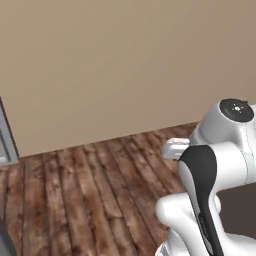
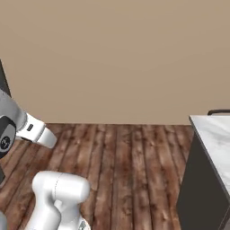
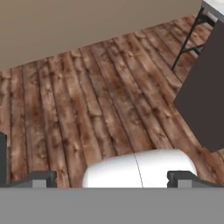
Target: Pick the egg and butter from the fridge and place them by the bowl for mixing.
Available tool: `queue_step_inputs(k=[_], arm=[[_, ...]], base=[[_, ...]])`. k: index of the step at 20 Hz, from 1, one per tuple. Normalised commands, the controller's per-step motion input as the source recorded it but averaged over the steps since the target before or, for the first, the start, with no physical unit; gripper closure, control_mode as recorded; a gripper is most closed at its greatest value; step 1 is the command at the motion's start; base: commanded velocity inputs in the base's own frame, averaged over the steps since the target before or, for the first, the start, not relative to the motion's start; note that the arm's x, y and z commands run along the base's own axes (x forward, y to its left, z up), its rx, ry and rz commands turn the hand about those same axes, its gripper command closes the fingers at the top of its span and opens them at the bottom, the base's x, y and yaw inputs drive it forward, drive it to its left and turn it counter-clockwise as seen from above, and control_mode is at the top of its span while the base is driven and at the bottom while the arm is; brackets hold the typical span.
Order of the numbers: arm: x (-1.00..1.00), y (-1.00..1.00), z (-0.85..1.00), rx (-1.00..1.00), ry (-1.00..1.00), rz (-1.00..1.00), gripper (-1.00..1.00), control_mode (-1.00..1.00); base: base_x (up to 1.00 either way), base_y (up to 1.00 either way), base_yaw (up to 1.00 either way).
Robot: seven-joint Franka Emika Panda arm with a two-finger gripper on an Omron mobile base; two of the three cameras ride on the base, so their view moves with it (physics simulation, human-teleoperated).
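- A plain tan wall (image 1: 125, 60) is faced across the whole far side; nothing of the task is set against it.
- A dark wooden plank floor (image 2: 126, 161) is spread between the base and the wall.
- A dark-sided counter with a pale marble top (image 2: 215, 139) is seen at the right, near the base; a dark thin-legged frame (image 3: 192, 33) stands just beyond it.
- A grey upright edge (image 1: 6, 137) is caught at the far left; whether it belongs to the fridge cannot be told.
- The gripper (image 3: 113, 178) is pointed down at bare floor, its two fingertips (image 3: 41, 179) held wide apart, with a white rounded shape seen between them, not held.
- The egg, butter and bowl are not located from here, so their places cannot be told.
- The step in hand is judged to be travel by the base, not a grasp.
- For a clean approach, the arm is best kept tucked, the counter corner is given room, and the base is squared to the fridge front before any reach is made.
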Motion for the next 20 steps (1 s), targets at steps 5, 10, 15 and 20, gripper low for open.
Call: queue_step_inputs(k=[5,10,15,20], arm=[[0.0,0.0,0.0,0.0,0.0,0.0,-1.0,1.0],[0.0,0.0,0.0,0.0,0.0,0.0,-1.0,1.0],[0.0,0.0,0.0,0.0,0.0,0.0,-1.0,1.0],[0.0,0.0,0.0,0.0,0.0,0.0,-1.0,1.0]], base=[[0.92,-0.26,0.05],[0.76,-0.06,0.4],[0.61,0.0,0.6],[0.58,0.0,0.64]])
